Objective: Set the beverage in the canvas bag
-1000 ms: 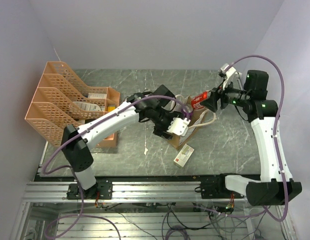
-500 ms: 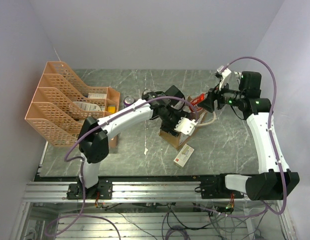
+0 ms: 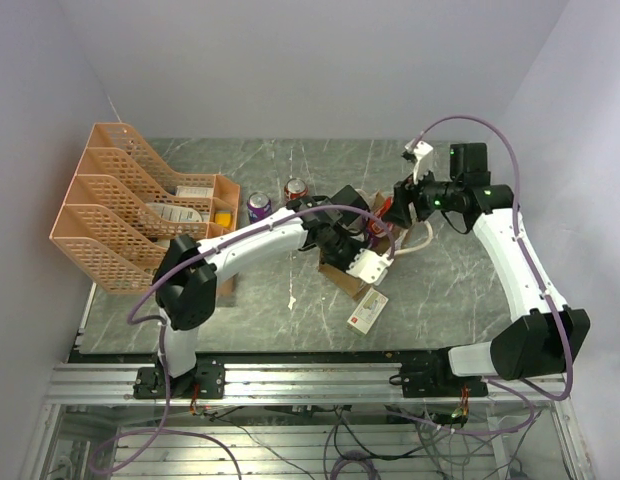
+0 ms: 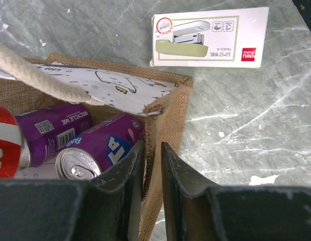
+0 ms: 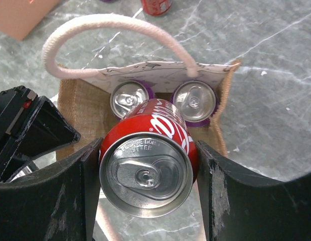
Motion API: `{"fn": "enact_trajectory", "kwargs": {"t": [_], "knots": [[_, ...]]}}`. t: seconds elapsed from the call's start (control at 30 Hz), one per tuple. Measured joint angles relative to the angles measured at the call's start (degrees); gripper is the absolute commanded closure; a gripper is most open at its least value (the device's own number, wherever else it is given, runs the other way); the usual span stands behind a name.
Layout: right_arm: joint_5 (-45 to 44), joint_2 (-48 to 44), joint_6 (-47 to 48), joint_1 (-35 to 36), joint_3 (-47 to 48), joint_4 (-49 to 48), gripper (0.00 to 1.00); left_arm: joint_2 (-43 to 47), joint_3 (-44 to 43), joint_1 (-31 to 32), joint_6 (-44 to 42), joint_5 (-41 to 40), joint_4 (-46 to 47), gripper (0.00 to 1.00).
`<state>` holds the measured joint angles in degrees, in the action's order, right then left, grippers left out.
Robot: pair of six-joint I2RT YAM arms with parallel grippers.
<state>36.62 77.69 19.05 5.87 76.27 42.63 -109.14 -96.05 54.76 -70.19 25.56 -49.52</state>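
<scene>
The canvas bag (image 4: 171, 113), tan with a white panel and cream rope handles, stands mid-table (image 3: 337, 272). Two purple cans (image 5: 129, 98) stand inside it. My left gripper (image 4: 151, 163) is shut on the bag's tan side wall, one finger inside by a purple can (image 4: 103, 145) and one outside. The beverage, a red cola can (image 5: 151, 159), lies sideways between the fingers of my right gripper (image 5: 148, 173), which is shut on it. The can hovers just above the bag's open mouth (image 5: 85, 103). From above, the red can (image 3: 387, 210) shows beside the right gripper (image 3: 397, 205), and the left gripper (image 3: 356, 256) covers much of the bag.
An orange mesh rack (image 3: 130, 205) fills the left side of the table. A purple can (image 3: 258, 205) and a red can (image 3: 295, 188) stand to the left of the bag. A white stapler box (image 3: 367, 310) lies in front of the bag, close to its corner (image 4: 210, 37).
My left gripper has reached the bag and closed on its side wall. My right arm has carried the red can leftward until it hangs over the bag's mouth.
</scene>
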Motion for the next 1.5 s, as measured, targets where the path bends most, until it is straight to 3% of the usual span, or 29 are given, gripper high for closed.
{"fn": "enact_trajectory", "kwargs": {"t": [0.2,0.73,1.5], "knots": [[-5.0,0.3,1.3,5.0,0.0,2.8,0.96,1.5,2.1,0.3,0.5,0.2,0.5,0.75],[-16.5,2.6,3.0,5.7,1.8,9.4,0.97,3.9,6.3,0.4,2.1,0.2,5.1,0.83],[-17.6,8.7,3.1,10.0,-0.9,5.8,0.94,7.2,11.8,0.4,2.1,0.8,9.5,0.85]]}}
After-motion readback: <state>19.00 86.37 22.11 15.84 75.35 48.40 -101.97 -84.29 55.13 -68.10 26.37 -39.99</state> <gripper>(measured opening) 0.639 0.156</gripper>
